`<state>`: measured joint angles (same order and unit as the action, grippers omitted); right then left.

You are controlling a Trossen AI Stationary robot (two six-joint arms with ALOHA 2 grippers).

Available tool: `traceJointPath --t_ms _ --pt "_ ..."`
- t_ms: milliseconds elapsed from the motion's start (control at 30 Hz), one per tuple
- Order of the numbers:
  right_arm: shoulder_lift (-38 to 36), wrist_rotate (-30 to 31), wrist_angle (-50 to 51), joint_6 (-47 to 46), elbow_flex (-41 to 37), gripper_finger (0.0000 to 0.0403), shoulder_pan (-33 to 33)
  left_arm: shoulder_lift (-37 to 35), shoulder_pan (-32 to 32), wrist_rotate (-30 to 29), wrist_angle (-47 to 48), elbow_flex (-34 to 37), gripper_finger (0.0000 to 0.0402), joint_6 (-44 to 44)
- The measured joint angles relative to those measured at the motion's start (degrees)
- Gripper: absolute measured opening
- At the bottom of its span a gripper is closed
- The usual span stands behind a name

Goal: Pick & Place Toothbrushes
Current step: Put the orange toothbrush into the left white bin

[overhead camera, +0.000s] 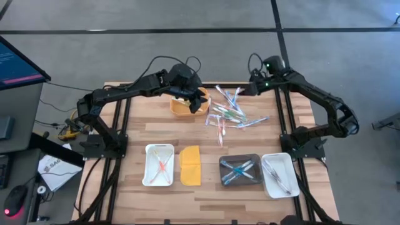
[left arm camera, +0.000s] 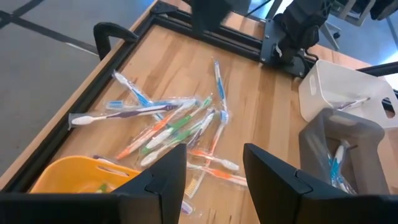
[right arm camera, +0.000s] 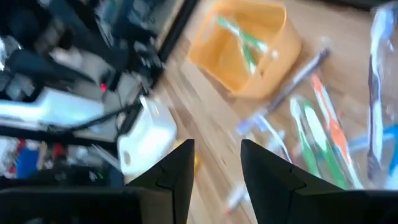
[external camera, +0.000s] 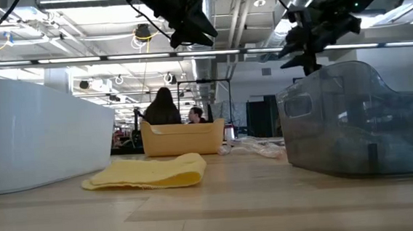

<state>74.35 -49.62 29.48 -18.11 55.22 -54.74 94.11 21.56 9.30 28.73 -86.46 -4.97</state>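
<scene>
1. The slatted pale wooden table [overhead camera: 206, 194] fills only part of my overhead view; I read places on it as a clock face, twelve at the far edge.
2. Along the six o'clock edge sit a white rectangular plastic tray [overhead camera: 159, 165] with two orange brushes, a folded yellow-orange cloth [overhead camera: 190, 165], a smoky grey clear tray [overhead camera: 240, 170] holding blue brushes, and a second white tray [overhead camera: 279, 174] with clear ones.
3. An orange plastic bin [overhead camera: 185, 107] stands near eleven o'clock, green brushes inside.
4. My left gripper [overhead camera: 199, 99] hovers over that bin, fingers spread apart, empty.
5. My right gripper [overhead camera: 255, 83] hangs at about one o'clock by the far edge, fingers parted to a moderate gap, holding nothing.
6. The loose pile of thin plastic toothbrushes [overhead camera: 230, 111], many in clear wrappers, lies at about twelve to one o'clock, just beside the bin.
7. I judge them light, stiff and slippery in their film, and overlapping. I would take an outlying one across mid-handle, where it lies flat and clear of neighbours.
</scene>
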Motion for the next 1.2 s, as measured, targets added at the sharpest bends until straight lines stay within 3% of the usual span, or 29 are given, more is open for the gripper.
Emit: traceJointPath --t_ms 233,467,667,833,1200 --pt "0.0 8.09 10.49 11.18 0.0 0.0106 6.84 0.0 0.02 -0.04 -0.15 0.0 0.0154 0.47" --pt "-0.02 12.13 11.43 20.39 0.0 0.0101 14.81 0.0 0.0 -0.07 -0.21 0.0 0.0154 0.02" --pt "-0.02 25.87 11.21 26.39 0.0 0.0101 21.37 0.0 -0.15 -0.09 -0.19 0.0 0.0154 0.0" --pt "-0.02 31.7 10.58 24.6 0.0 0.0101 24.64 0.0 -0.31 -0.07 -0.18 0.0 0.0154 -0.42" --pt "-0.02 31.7 10.56 13.32 0.0 0.0114 27.82 0.0 -0.52 -0.08 -0.19 0.0 0.0154 -0.39"
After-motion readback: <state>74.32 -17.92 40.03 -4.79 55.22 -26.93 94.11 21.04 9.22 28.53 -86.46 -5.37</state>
